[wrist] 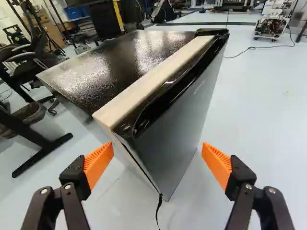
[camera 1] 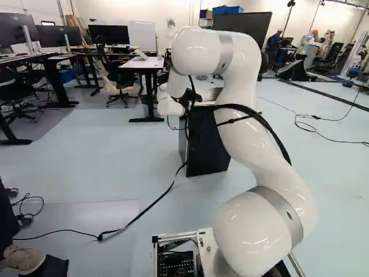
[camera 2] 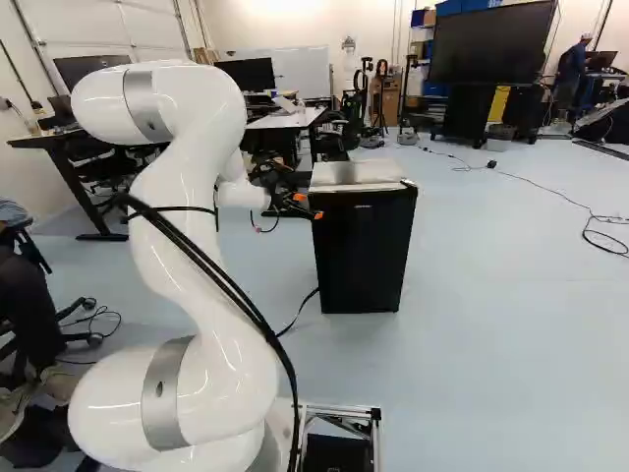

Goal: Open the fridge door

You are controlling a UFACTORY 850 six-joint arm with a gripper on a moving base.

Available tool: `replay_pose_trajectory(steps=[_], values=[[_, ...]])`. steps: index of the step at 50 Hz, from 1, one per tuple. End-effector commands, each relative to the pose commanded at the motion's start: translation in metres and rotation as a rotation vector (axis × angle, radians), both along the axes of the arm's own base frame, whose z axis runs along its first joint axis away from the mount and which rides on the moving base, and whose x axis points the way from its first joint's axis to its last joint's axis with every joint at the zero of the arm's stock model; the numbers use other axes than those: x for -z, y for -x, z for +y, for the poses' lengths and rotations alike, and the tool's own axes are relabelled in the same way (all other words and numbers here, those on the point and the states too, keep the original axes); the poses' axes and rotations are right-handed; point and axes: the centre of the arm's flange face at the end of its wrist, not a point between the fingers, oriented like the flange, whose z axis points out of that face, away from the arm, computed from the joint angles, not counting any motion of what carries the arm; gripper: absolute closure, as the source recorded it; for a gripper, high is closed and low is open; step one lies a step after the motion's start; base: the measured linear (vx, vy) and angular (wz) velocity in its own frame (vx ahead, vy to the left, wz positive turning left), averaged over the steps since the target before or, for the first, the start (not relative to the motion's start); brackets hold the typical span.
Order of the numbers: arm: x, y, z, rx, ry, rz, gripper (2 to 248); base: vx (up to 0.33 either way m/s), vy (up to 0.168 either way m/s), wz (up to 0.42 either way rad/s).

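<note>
Fridge [camera 2: 364, 251] stands on the floor [camera 2: 511, 295] ahead of the arm [camera 2: 187, 246], black front toward the base cameras. In the left base view the arm cuts across its right part, so that portion is hidden; the right base view gives the front in full. Fridge door [wrist: 184, 112] faces the same way; it looks flush with the body, but the seam is too dark to rule out a thin gap. Hinge side: can't tell. Top is dark and glossy in the wrist view, with a pale strip [wrist: 153, 72] along the door side.

Gripper [camera 2: 309, 206] is at the fridge's upper left front corner in the right base view; mostly blocked by the arm in the left one. Wrist view: fingers spread wide, orange pads [wrist: 98, 165] apart, nothing gripped, fridge corner ahead between them. Contact with the fridge can't be confirmed.

Black cable [camera 1: 144, 210] runs from the fridge's foot across the floor; where it starts is hard to make out. Desk [camera 2: 285, 120] stands beyond the fridge, its legs partly blocked. Large dark screen [camera 2: 491, 44] is beyond the fridge, to its right, cut off by nothing but its stand hard to read.
</note>
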Motion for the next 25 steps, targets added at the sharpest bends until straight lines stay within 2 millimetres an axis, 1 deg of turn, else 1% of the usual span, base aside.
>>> replay_pose_trajectory(steps=[14,25], values=[[0.000,0.005,-0.003,0.003,0.002,0.006,3,0.000,0.000,0.000],[-0.001,0.015,-0.007,0.008,0.003,0.018,3,0.000,0.000,0.000]])
